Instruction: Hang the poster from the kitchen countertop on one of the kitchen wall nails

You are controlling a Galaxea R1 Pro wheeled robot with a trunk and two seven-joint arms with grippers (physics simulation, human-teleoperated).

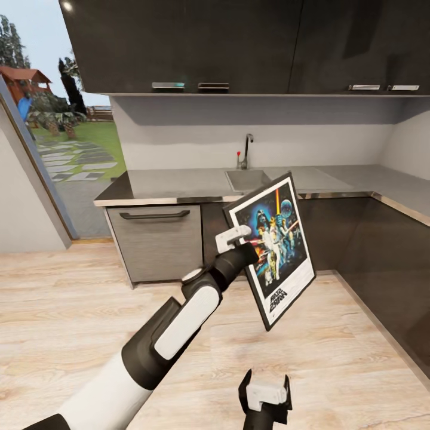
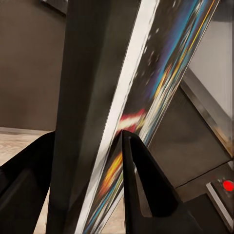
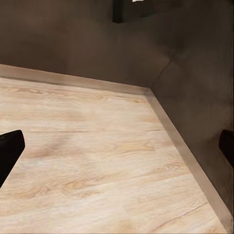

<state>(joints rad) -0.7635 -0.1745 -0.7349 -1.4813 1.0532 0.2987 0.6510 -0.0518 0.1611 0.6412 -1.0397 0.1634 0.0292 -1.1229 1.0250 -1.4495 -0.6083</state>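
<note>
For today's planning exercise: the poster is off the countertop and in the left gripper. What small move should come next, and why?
Probably turn the base to look for a nail. The left gripper grips the poster clear of the countertop, tilted over the floor, and no nail can be made out on the wall above the sink.

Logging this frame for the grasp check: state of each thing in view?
poster: off the counter, held in the air, tilted, art facing the camera
left gripper: shut on the poster's edge
right gripper: open, empty, low over the floor
kitchen countertop: bare around the sink
tap: no water visible
drawer: closed
upper cabinets: closed
</note>
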